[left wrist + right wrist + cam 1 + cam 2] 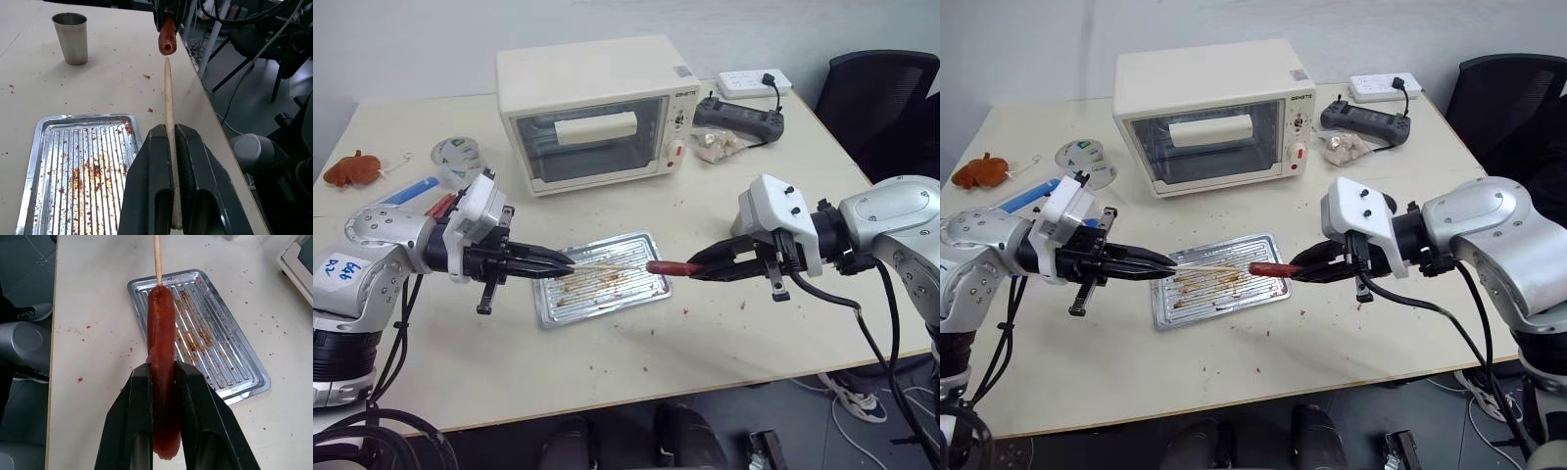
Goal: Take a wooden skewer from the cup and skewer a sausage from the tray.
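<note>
Skewer (168,122) rear end hidden between tool fingers (146,196).

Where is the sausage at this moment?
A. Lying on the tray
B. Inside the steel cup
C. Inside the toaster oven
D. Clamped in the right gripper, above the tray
D: the right gripper is shut on the sausage, holding it in the air over the tray, end-on to the tip of the skewer held in the left gripper.

Pale wooden table (773,323) against a plain white wall (431,39), black office chair (881,98) alongside.
</note>
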Robot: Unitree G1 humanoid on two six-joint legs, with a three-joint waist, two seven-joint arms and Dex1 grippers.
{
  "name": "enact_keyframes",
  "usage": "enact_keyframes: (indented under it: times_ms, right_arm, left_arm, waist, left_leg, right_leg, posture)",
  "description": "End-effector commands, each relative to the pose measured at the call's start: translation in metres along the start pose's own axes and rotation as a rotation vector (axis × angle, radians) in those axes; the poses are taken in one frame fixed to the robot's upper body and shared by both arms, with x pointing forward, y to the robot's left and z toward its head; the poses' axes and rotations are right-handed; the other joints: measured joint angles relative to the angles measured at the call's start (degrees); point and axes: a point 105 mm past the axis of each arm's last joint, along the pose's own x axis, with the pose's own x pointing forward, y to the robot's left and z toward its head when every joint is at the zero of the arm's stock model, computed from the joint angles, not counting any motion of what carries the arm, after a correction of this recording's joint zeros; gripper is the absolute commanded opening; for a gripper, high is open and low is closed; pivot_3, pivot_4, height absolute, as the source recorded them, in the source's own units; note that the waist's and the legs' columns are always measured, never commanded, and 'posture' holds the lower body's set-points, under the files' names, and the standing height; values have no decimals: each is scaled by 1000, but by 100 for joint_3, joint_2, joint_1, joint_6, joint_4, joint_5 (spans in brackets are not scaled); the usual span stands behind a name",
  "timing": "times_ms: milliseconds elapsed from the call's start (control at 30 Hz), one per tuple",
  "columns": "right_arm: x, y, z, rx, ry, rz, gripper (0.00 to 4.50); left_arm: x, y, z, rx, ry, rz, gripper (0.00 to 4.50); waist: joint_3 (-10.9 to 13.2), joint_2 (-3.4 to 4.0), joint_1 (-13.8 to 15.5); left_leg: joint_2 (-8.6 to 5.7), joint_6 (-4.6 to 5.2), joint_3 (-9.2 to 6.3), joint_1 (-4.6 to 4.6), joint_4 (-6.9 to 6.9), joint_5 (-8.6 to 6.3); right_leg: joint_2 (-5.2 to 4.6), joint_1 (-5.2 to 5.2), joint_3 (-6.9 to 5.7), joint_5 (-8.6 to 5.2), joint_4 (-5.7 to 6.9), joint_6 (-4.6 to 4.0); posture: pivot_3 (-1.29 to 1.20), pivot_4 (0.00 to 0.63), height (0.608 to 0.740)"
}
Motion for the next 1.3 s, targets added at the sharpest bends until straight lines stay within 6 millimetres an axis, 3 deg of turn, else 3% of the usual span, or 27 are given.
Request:
enact_keyframes:
  times_ms: [33,667,1067,1300]
  right_arm:
    - [-5,1,12,-60,-16,-17,655]
    - [-3,6,18,-74,-36,1,655]
    - [10,10,38,-147,-72,52,655]
    - [12,13,41,-151,-82,65,655]
  left_arm:
    - [2,-1,11,53,-13,-13,0]
    - [3,1,12,59,-10,-29,0]
    - [25,-1,14,87,-25,-137,0]
    - [30,4,12,92,-48,-107,0]
  waist:
    - [0,0,0]
    - [0,0,1]
    - [0,0,4]
    - [0,0,8]
  left_leg:
    - [0,0,0,0,1,0]
    - [0,0,0,0,3,0]
    - [0,1,-2,-2,9,0]
    - [0,3,-6,-9,20,-2]
  right_leg:
    - [0,0,0,0,0,0]
    - [0,0,0,0,1,0]
    - [1,1,0,0,4,1]
    - [1,1,-2,1,9,1]
  posture:
    - [0,150,740]
    - [0,150,740]
    - [0,150,740]
    - [0,150,740]
